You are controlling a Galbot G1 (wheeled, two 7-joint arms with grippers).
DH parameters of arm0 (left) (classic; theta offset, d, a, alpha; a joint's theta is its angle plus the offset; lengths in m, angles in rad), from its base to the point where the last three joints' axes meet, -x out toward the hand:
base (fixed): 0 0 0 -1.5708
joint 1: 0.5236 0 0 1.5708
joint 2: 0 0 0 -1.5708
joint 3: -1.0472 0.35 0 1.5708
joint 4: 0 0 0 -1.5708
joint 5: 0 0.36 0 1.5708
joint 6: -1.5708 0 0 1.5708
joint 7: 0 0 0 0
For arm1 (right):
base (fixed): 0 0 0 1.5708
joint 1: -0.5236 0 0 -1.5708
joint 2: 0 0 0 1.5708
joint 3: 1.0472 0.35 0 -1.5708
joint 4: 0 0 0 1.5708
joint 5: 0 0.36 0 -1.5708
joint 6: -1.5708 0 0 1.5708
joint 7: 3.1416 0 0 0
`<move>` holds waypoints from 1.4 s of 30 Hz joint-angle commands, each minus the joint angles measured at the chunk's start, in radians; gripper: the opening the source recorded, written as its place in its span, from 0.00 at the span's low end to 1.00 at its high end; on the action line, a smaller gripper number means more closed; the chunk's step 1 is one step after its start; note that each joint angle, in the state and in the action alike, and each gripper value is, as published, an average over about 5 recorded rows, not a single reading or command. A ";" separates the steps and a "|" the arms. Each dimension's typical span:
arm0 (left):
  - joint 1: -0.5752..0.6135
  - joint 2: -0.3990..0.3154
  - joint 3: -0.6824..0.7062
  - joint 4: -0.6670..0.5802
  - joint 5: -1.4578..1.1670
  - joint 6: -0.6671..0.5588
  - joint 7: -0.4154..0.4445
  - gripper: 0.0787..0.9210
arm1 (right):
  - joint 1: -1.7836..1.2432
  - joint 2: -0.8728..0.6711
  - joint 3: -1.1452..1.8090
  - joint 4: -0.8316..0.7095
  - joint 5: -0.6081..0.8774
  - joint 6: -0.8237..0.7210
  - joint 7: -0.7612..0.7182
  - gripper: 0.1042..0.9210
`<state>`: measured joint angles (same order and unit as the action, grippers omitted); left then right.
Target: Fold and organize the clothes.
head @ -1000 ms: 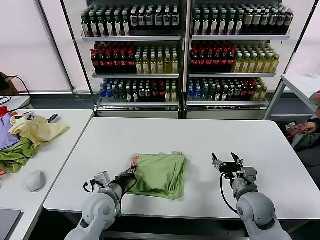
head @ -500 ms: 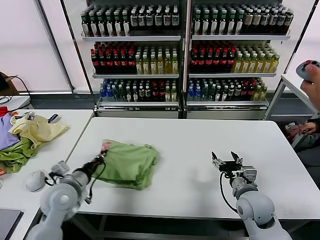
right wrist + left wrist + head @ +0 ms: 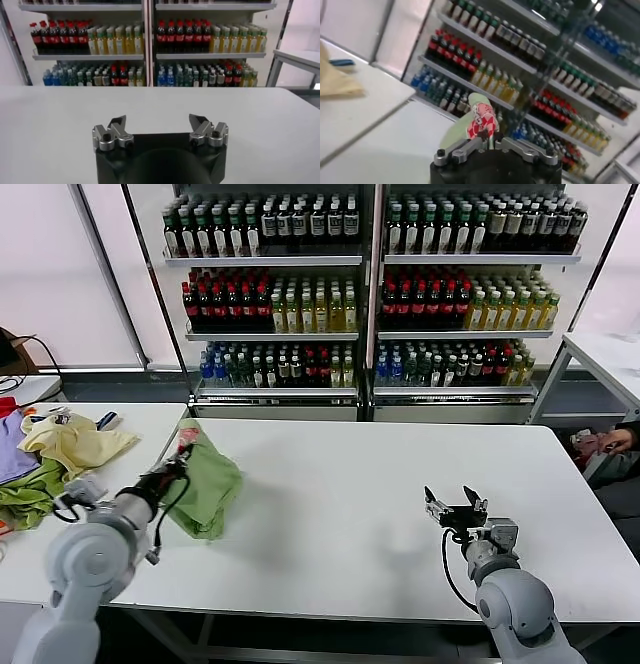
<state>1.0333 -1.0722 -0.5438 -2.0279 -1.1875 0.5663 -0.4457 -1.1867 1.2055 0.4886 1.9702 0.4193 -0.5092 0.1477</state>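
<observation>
The light green folded shirt [image 3: 208, 479] hangs lifted above the left end of the white table [image 3: 380, 484], its red-and-white patch [image 3: 184, 435] at the top. My left gripper [image 3: 176, 463] is shut on the shirt's edge by that patch. In the left wrist view the patch [image 3: 484, 120] and green cloth [image 3: 457, 132] rise straight out of my left gripper [image 3: 491, 143], whose jaws pinch the cloth. My right gripper [image 3: 453, 510] rests low over the table's right front, open and holding nothing; in its own wrist view my right gripper [image 3: 159, 126] shows spread fingers over bare tabletop.
A heap of pale yellow, purple and darker green garments [image 3: 50, 459] lies on the neighbouring table [image 3: 120, 484] at the left. A grey computer mouse [image 3: 84, 487] sits near my left arm. Shelves of bottles [image 3: 365, 284] stand behind the table.
My left gripper has carried the folded shirt from the table's front centre to its left end, lifting it off the surface. The right arm has not moved.
</observation>
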 commanded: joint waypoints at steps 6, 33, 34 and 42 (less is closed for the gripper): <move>-0.257 -0.403 0.559 0.346 0.463 -0.012 -0.053 0.05 | 0.004 -0.005 0.014 0.016 0.006 0.006 -0.002 0.88; -0.266 -0.445 0.557 0.393 0.624 -0.261 0.078 0.57 | 0.106 -0.005 -0.068 -0.066 0.017 0.019 0.013 0.88; -0.245 -0.418 0.533 0.360 0.668 -0.269 0.074 0.61 | 0.120 0.002 -0.092 -0.076 0.015 0.020 0.020 0.88; -0.055 -0.245 0.373 0.147 0.818 -0.300 0.046 0.85 | 0.292 0.094 -0.294 -0.227 -0.050 0.022 0.067 0.88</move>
<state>0.7936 -1.4878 -0.0278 -1.6566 -0.5743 0.3369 -0.4030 -1.0491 1.2271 0.3808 1.8751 0.4181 -0.4892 0.1796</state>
